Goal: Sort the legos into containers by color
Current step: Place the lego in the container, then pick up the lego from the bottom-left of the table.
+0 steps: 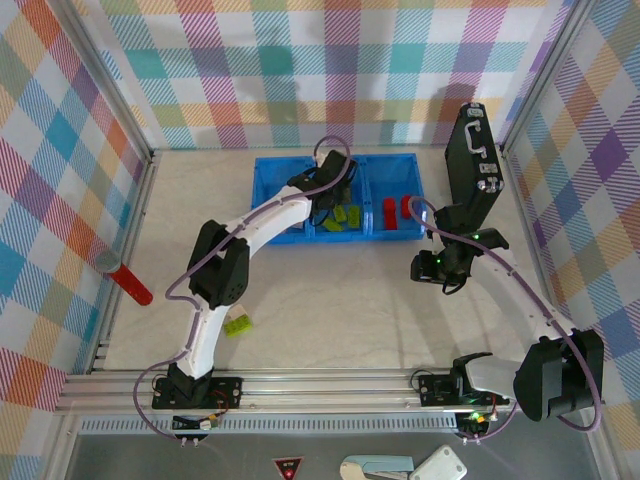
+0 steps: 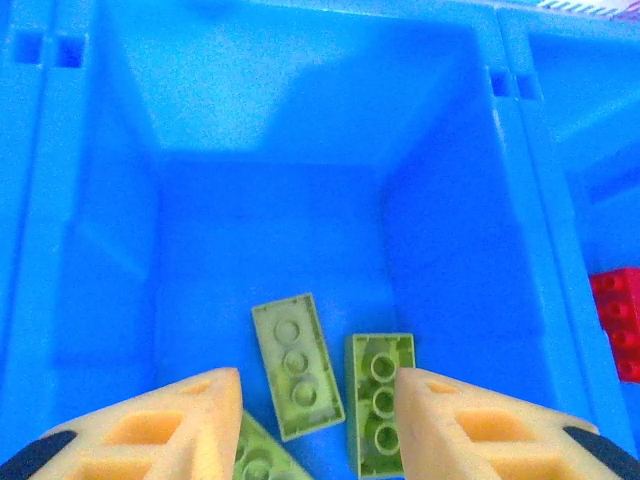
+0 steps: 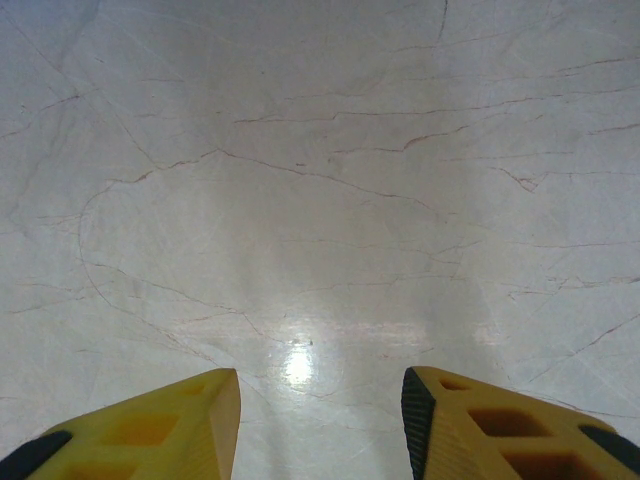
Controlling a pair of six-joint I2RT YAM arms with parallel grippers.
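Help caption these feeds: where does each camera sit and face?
Top external: overhead behind the bases, facing down on the pale table; both arms show.
Left wrist: faces down into the translucent blue plastic tray; left claw shows.
Right wrist: faces down at the table; right claw shows.
Shared: top and left wrist see lime green lego bricks.

The left pincer (image 2: 318,385), jaws apart and empty, hangs over a blue tray compartment (image 2: 270,110) holding three lime green bricks (image 2: 297,365); a red brick (image 2: 620,320) lies in the compartment just beside it.

Nothing legible is showing anywhere; a small red triangular label (image 1: 288,464) is carrying marks too tiny to read.
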